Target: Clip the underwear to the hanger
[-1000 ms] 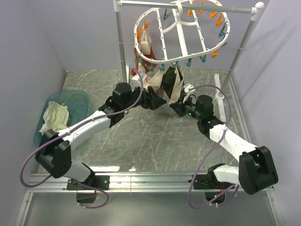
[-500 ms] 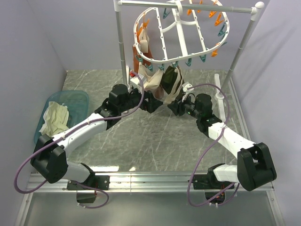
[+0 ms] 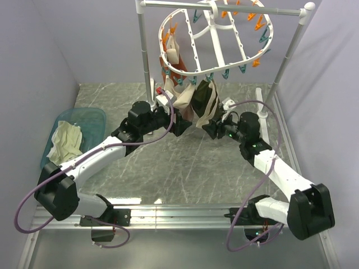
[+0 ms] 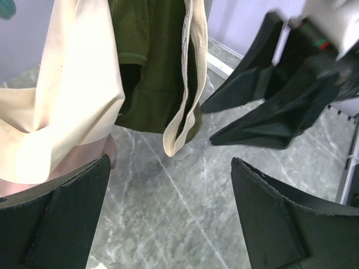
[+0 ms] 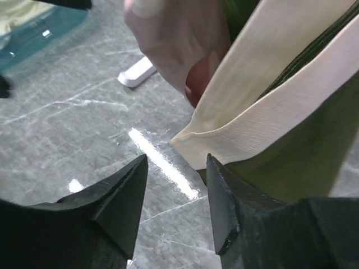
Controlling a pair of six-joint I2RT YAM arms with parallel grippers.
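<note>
The hanger (image 3: 216,39), a white oval frame with orange and teal pins, hangs from the rail at the back. The underwear (image 3: 205,101), olive with a beige waistband, dangles from a teal pin at the hanger's near edge, touched by neither gripper. My left gripper (image 3: 180,124) stands open just left of and below it. In its wrist view the underwear (image 4: 157,73) hangs ahead, beyond the gripper (image 4: 171,162). Right of the underwear, my right gripper (image 3: 210,130) is open. Its wrist view shows the waistband (image 5: 280,101) just past the gripper (image 5: 176,159), with nothing between the fingers.
Pinkish-beige and rust-red garments (image 3: 174,61) hang at the hanger's left side. A teal basin (image 3: 92,120) holding a cream cloth (image 3: 66,140) sits at the far left. The white pole stand (image 3: 146,50) has a foot (image 3: 261,106) on the table at right.
My right gripper has opened and let go of the underwear, which now hangs free. My left gripper has opened wider. My left gripper has shifted slightly.
</note>
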